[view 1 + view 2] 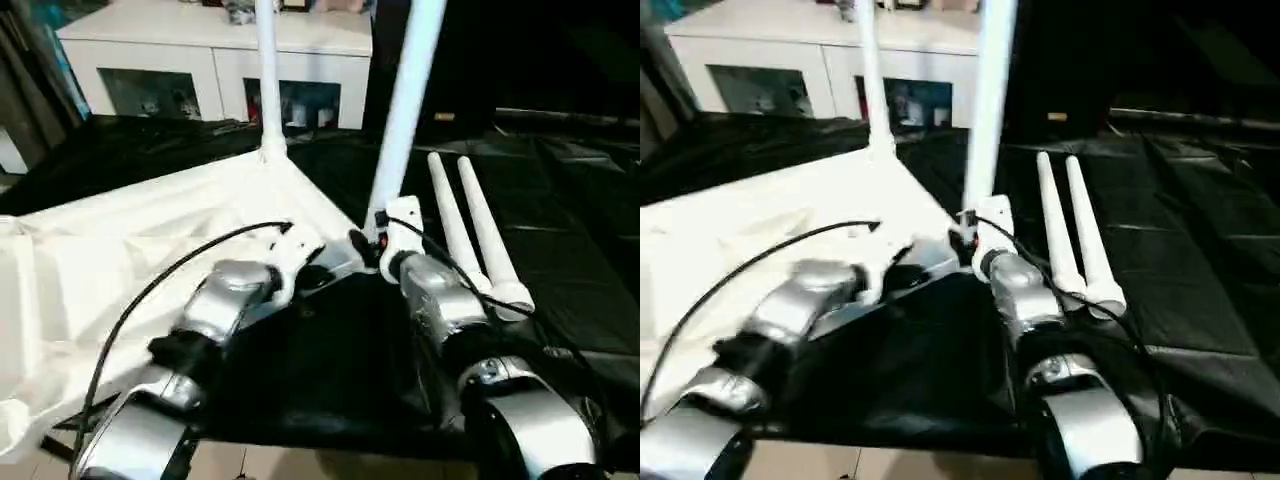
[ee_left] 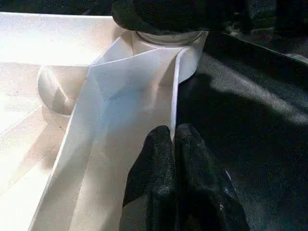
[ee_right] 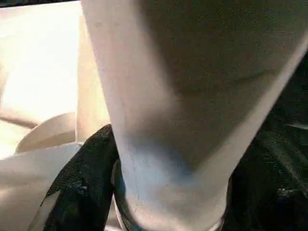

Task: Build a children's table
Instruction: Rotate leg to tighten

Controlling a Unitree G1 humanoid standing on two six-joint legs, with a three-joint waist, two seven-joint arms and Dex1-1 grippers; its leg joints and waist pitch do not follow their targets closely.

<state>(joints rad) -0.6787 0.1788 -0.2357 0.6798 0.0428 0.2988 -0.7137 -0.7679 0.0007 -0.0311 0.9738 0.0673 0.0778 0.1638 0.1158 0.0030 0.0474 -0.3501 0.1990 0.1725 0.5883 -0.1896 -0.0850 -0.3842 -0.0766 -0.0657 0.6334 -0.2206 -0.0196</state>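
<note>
Risk: the upright leg [image 1: 405, 110] could tilt or pop out of its corner socket if the right gripper [image 1: 372, 232], fingers around its base, pushes off-axis. Left gripper [image 2: 174, 144] is pinched shut on the tabletop [image 1: 150, 230] edge. Leg's long axis points up; two spare legs [image 1: 470, 235] lie beside it.

Two loose legs [image 1: 478, 235] lie just right of your right arm; bare black cloth [image 1: 590, 280] beyond them.
</note>
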